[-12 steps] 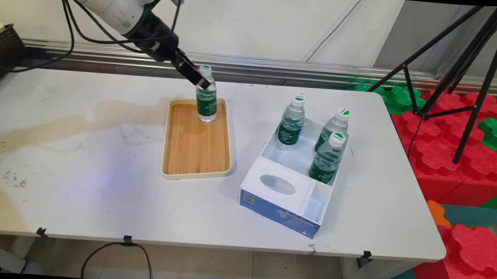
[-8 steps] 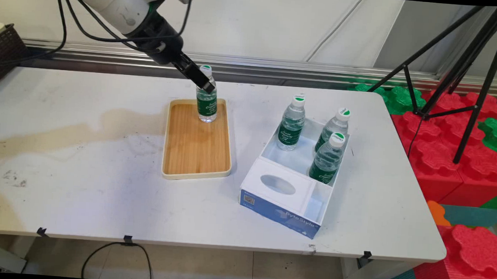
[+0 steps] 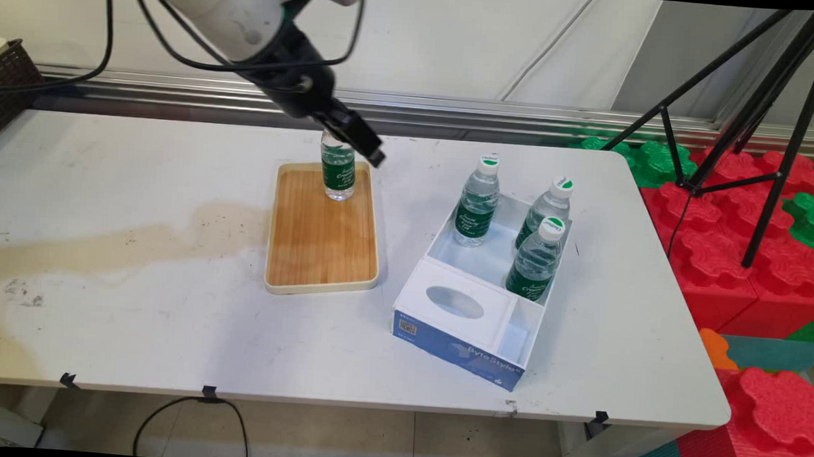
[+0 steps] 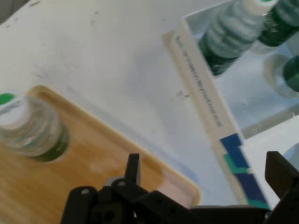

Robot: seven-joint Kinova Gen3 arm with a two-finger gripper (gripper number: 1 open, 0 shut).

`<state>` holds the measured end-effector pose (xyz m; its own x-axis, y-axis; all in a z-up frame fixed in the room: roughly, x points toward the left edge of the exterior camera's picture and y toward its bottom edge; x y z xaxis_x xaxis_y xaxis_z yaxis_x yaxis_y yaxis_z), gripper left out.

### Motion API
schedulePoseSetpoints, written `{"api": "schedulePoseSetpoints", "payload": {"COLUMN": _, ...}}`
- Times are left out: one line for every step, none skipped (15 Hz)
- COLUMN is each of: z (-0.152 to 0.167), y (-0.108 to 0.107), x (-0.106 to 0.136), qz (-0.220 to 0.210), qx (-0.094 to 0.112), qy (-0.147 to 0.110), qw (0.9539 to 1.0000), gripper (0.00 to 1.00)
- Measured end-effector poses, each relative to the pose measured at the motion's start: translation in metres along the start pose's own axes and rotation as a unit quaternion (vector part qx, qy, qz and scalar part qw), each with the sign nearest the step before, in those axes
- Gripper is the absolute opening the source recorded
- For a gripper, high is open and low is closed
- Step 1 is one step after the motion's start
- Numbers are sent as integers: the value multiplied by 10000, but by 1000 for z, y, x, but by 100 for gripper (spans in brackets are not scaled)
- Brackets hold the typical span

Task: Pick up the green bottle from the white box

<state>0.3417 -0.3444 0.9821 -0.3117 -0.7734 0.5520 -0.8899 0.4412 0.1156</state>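
Main view: the black gripper (image 3: pixel 372 154) hangs just off the far right corner of the wooden tray (image 3: pixel 320 280), tilted down to the right, and holds nothing. From the hand view its two fingers (image 4: pixel 133 168) stand spread wide apart, with tray rim and bare table between them. Nearest to it is a small water bottle (image 3: pixel 337 175) with a green label, upright at the far end of the tray; the arm hides its cap in the main view, though the hand view shows the white and green cap (image 4: pixel 8 106) off to the left of the fingers, clear of them. To the right, on the white table (image 3: pixel 161 326), sits an open white and blue box (image 3: pixel 469 310) with three more bottles (image 3: pixel 477 204) standing in its far compartment. Beyond the table's right end are red and green foam blocks (image 3: pixel 745 242) and a black tripod (image 3: pixel 775 103).
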Motion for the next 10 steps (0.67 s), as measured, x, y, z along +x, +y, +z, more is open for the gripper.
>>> {"api": "schedulePoseSetpoints", "payload": {"z": 1, "y": 8, "x": 3, "qz": -4, "qx": -15, "qy": 2, "qw": 10000, "gripper": 100}}
{"api": "schedulePoseSetpoints", "payload": {"z": 3, "y": 18, "x": 6, "qz": 10, "qx": -33, "qy": 16, "qw": 10000, "gripper": 100}}
{"api": "schedulePoseSetpoints", "payload": {"z": 5, "y": 25, "x": 9, "qz": 29, "qx": -48, "qy": 28, "qw": 10000, "gripper": 100}}
{"api": "schedulePoseSetpoints", "payload": {"z": 9, "y": 34, "x": 14, "qz": 98, "qx": -55, "qy": 52, "qw": 9999, "gripper": 100}}
{"api": "schedulePoseSetpoints", "payload": {"z": 14, "y": 39, "x": 17, "qz": 157, "qx": -56, "qy": 61, "qw": 9998, "gripper": 100}}
{"api": "schedulePoseSetpoints", "payload": {"z": 22, "y": 44, "x": 21, "qz": 253, "qx": -42, "qy": 73, "qw": 9996, "gripper": 100}}
{"api": "schedulePoseSetpoints", "payload": {"z": 30, "y": 47, "x": 24, "qz": 305, "qx": -31, "qy": 74, "qw": 9995, "gripper": 100}}
{"api": "schedulePoseSetpoints", "payload": {"z": 38, "y": 48, "x": 26, "qz": 340, "qx": -20, "qy": 67, "qw": 9994, "gripper": 100}}
{"api": "schedulePoseSetpoints", "payload": {"z": 47, "y": 49, "x": 27, "qz": 367, "qx": -14, "qy": 63, "qw": 9993, "gripper": 100}}
{"api": "schedulePoseSetpoints", "payload": {"z": 56, "y": 50, "x": 28, "qz": 389, "qx": -9, "qy": 58, "qw": 9992, "gripper": 100}}
